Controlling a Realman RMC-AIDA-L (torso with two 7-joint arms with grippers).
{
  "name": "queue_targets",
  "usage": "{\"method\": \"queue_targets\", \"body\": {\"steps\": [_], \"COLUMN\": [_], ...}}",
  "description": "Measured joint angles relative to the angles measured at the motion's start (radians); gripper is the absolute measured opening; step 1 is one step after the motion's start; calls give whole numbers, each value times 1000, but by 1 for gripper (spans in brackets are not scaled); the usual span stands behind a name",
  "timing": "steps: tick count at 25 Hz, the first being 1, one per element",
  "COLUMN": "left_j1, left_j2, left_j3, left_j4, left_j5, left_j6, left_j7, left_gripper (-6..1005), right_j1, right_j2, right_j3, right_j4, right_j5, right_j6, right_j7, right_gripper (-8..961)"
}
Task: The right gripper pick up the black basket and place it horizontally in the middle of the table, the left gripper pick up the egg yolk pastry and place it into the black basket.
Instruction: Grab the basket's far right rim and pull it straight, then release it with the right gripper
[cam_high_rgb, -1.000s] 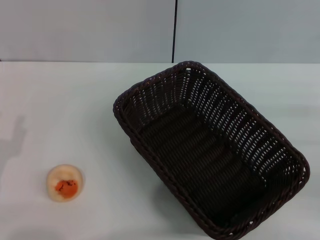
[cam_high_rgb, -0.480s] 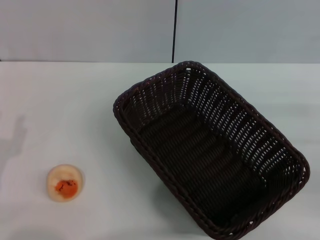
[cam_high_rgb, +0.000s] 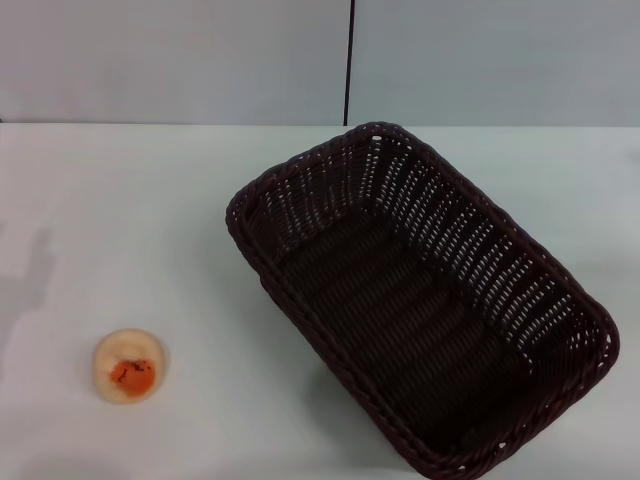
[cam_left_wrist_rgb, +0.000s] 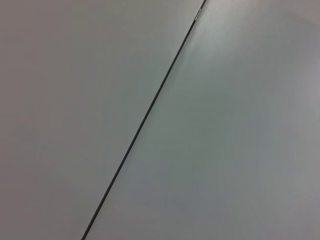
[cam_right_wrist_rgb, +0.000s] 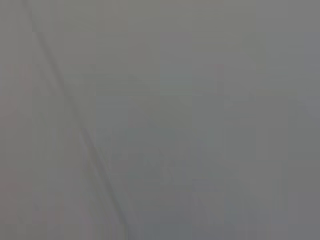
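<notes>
Egg yolk pastry: lies alone on the bare tabletop at the near left, orange patch facing up; well apart from the basket, nothing touching it.
Left pincer: not in any view; its wrist camera shows only a pale wall with 1 thin dark seam running across it. Whether it is wide or narrow cannot be told.
Black basket: sits right of centre, open side up, empty. Its long axis runs on a diagonal from the far middle toward the near right corner, so it is not yet laid horizontally. Near right end reaches the lower edge of the head view.
Right pincer: also out of sight; its wrist camera gives a flat grey blur with nothing to identify. Its state cannot be told.
Progress: by my reading, 0 of 2 steps done. Basket not turned or centred, pastry not yet in it. Left to do: right arm takes the basket and squares it mid-tabletop, then left arm carries the pastry over.
Tabletop: wide, plain white, matte; a faint grey shadow falls at the left edge.
Room: pale grey wall panels behind, split by 1 dark vertical seam above the basket's far corner.
</notes>
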Motion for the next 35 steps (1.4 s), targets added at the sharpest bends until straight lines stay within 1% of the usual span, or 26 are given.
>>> {"method": "queue_targets", "body": {"steps": [2,3,4,5,7,8,9,11,14,16,18,21,22,23,24,25,27,28,30,33,35], "left_j1": [-1,-1,-1,-1,-1,-1,-1,-1,-1,-1,0,0,0,0,0,-1,-1,-1,-1,-1,-1], "left_j2": [0,0,0,0,0,0,0,-1,-2,-2,-3,-5,-6,-6,-6,-6,-6,-6,-6,-6,-6], "left_j3": [0,0,0,0,0,0,0,0,1,3,4,5,5,6,6,6,7,7,8,9,9], "left_j4": [0,0,0,0,0,0,0,0,0,0,0,0,0,-1,-1,-1,-3,-3,-5,-11,-12], "left_j5": [0,0,0,0,0,0,0,0,0,0,1,1,3,4,4,4,4,4,5,6,7], "left_j6": [0,-1,-1,-2,-2,-2,-2,-4,-10,-13,-15,-19,-21,-22,-22,-23,-25,-26,-26,-30,-32], "left_j7": [0,-1,-1,-1,-1,-1,-1,-1,-1,-1,-1,-1,-1,-1,-1,-1,-1,-1,-1,-1,-1], "left_gripper": [651,651,651,651,652,652,652,652,652,652,652,652,652,652,652,652,652,652,652,651,651], "right_j1": [19,39,39,51,89,129,129,182,267,315,346,377,387,398,402,402,413,417,420,432,435], "right_j2": [-7,-11,-11,-14,-29,-43,-43,-62,-90,-101,-106,-106,-104,-100,-98,-98,-89,-84,-80,-63,-61], "right_j3": [0,-8,-8,-19,-47,-64,-64,-80,-103,-132,-190,-302,-340,-399,-428,-428,-496,-512,-526,-573,-584], "right_j4": [-131,-236,-236,-286,-376,-427,-427,-461,-471,-462,-444,-402,-380,-343,-327,-327,-279,-266,-257,-228,-220], "right_j5": [-87,-163,-163,-197,-274,-340,-340,-429,-594,-687,-753,-827,-846,-866,-871,-871,-876,-876,-877,-878,-878], "right_j6": [-29,-44,-44,-57,-106,-150,-150,-188,-215,-228,-232,-223,-210,-182,-163,-163,-111,-102,-93,-73,-67], "right_j7": [129,243,243,306,417,490,490,550,597,605,604,596,595,595,595,595,594,594,593,590,590], "right_gripper": [493,497,500,503,510,513,546,614,714,709,704,697,695,692,690,687,683,680,675,668,663]}}
